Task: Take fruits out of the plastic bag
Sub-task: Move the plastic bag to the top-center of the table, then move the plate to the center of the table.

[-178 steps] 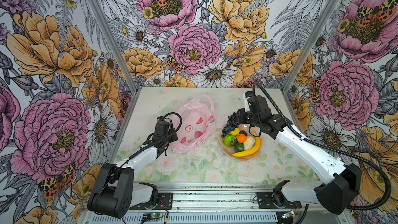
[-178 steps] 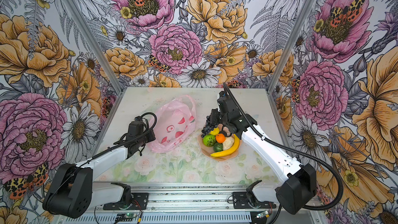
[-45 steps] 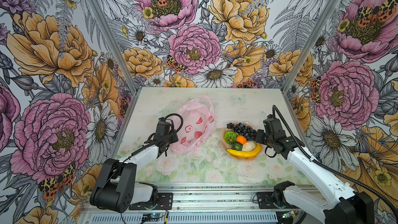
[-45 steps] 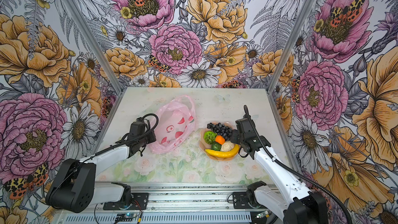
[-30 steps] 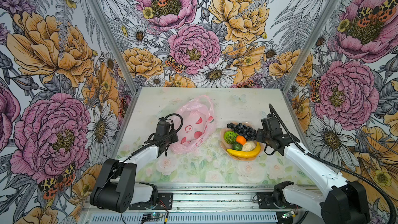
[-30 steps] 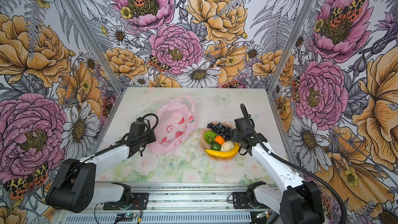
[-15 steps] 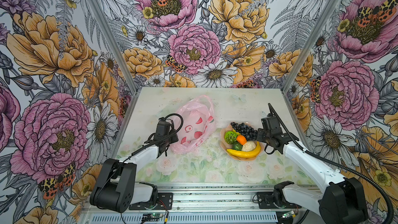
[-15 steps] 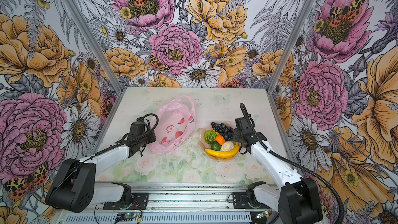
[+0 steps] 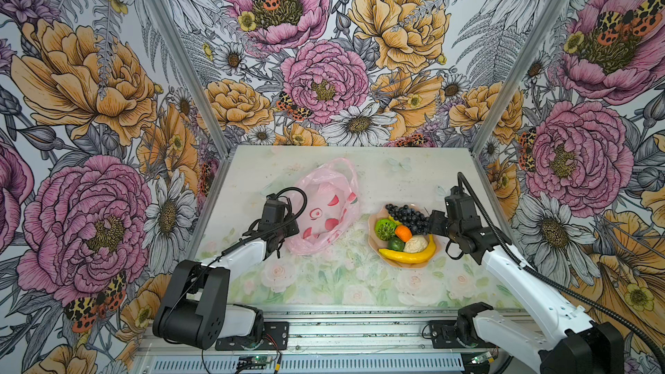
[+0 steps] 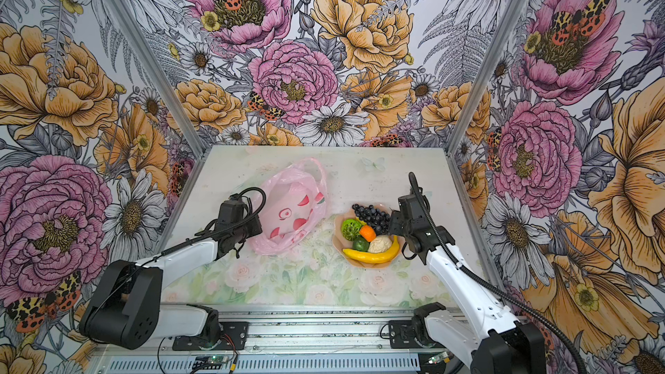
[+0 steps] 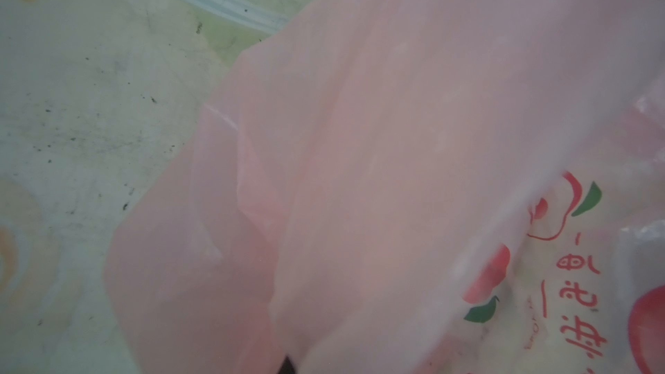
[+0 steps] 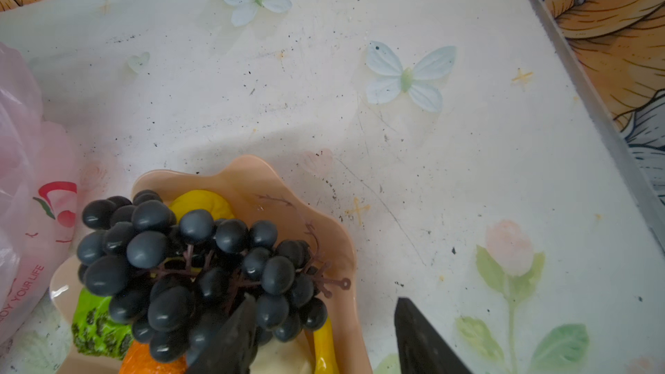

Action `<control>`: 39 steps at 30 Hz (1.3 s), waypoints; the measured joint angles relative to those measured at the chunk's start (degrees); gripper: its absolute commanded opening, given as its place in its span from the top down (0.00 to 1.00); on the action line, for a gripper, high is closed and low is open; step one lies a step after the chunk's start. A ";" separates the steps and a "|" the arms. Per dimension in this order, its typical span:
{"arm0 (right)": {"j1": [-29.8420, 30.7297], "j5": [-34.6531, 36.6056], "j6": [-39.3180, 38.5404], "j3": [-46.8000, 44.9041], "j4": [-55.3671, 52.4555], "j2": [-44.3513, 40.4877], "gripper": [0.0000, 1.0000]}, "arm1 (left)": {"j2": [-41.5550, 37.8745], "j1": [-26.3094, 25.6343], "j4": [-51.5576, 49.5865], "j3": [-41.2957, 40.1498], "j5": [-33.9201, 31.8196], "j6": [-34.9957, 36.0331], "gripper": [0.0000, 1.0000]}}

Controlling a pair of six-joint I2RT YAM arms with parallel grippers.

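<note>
Two claws sit low over the counter (image 9: 324,282). The right claw (image 12: 324,340) is spread, clear of the dark grape bunch (image 12: 187,268), which lies on top of the peach dish (image 12: 324,232). Around the grapes in that dish are the lemon (image 12: 201,203), lime half (image 9: 384,228), orange piece (image 9: 403,233), avocado (image 9: 396,244), cream lump (image 9: 415,244) and, along the near rim, the banana (image 9: 406,255). The left claw (image 9: 285,236) is pressed together at the near-left edge of the plastic bag (image 9: 324,206). Film covers its tips, but it pinches the plastic. The bag lies crumpled just left of the dish.
</note>
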 measured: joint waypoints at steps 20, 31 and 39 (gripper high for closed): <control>-4.87 -12.92 10.64 -7.45 -0.70 -14.47 0.00 | 43.95 -7.34 -20.70 64.41 6.47 7.96 0.82; -4.85 -16.28 13.25 -13.11 -1.33 -15.30 0.00 | 51.30 -7.98 -32.41 77.79 6.12 11.56 0.26; -4.81 -17.62 13.29 -14.25 0.52 -12.76 0.01 | 44.68 -7.80 -34.56 74.82 6.08 10.05 0.11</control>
